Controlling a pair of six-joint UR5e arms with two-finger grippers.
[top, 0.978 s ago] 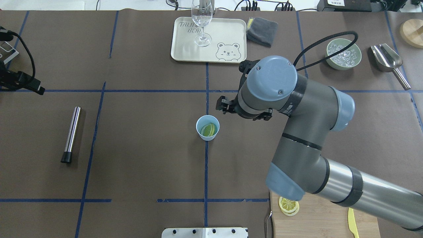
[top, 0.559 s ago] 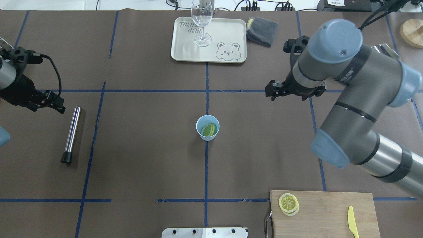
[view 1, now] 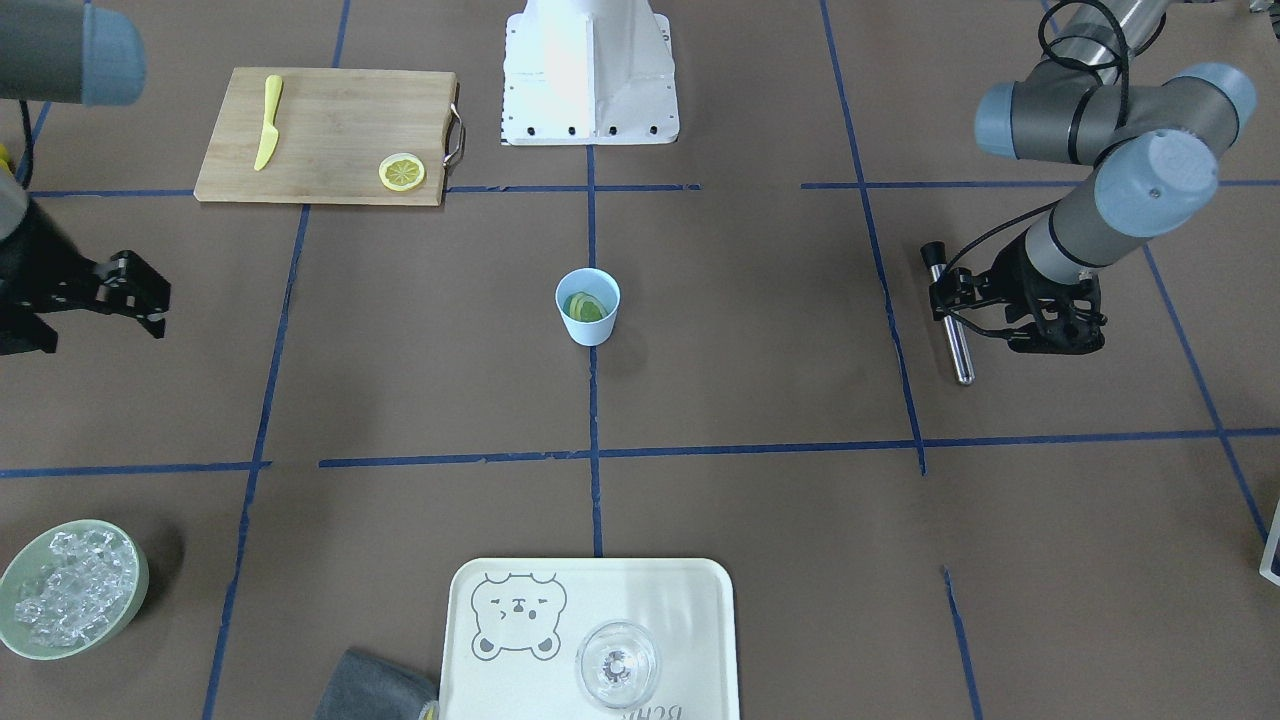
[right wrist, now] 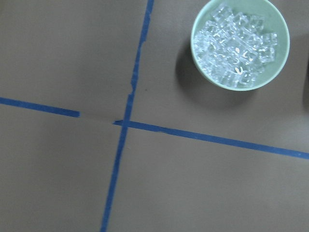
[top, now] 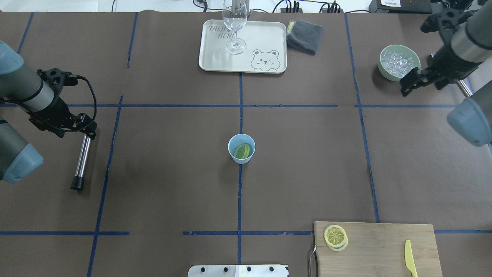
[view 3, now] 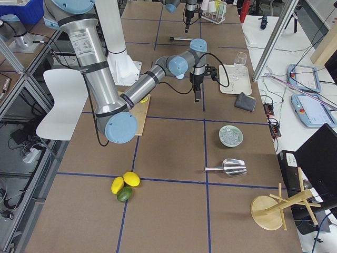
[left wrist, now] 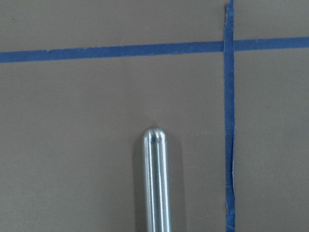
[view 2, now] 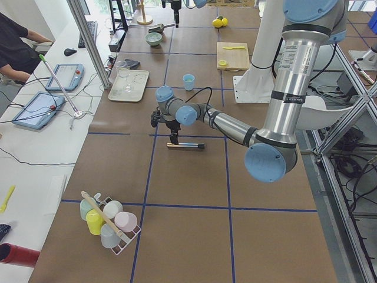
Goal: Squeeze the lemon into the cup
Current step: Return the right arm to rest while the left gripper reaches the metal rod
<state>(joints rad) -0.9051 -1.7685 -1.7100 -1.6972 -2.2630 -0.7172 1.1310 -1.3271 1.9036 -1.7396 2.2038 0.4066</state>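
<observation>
Lemon (top: 243, 151) in cup (top: 241, 161); tray (top: 265, 36) lettering (partly behind glass (top: 235, 19)) shows "BCH".

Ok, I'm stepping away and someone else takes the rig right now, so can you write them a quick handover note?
Left gripper: over the rounded end of the metal rod; it is open.
Right gripper: open, empty, beside the bowl of ice.
The lemon lies tilted inside the cup at mid-table. A second slice sits on the cutting board.
Done: lemon is in the cup.
Left: probably nothing for this step; the left arm looks set on the rod.
</observation>
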